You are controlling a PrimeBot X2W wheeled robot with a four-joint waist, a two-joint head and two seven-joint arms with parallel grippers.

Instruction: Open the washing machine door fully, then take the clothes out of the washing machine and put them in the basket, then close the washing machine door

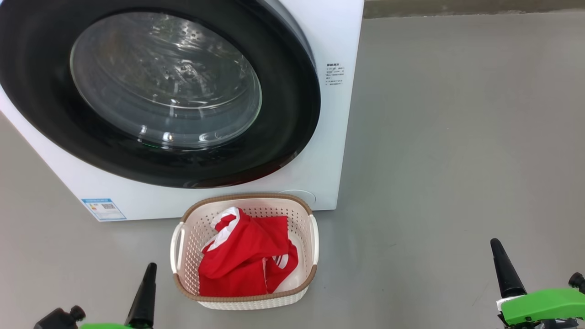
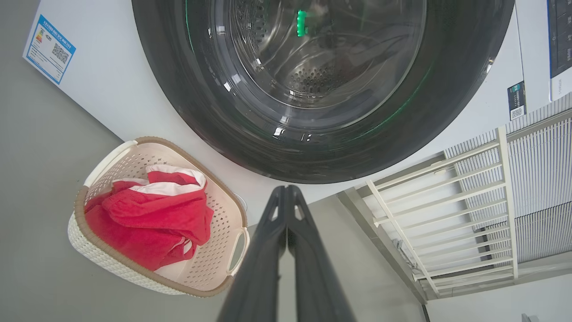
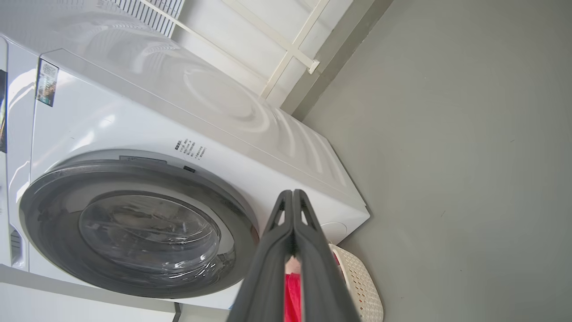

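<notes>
The clothes (image 1: 242, 256) are judged soft, light, best pinched at a raised fold (left gripper (image 2: 286, 190) and right gripper (image 3: 292, 194) are clenched, empty).

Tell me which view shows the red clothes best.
Head view: the clothes lie unobstructed in the basket, seen from above. Left wrist view: slanted, partly behind the basket wall. Right wrist view: a red sliver behind the right gripper.
</notes>
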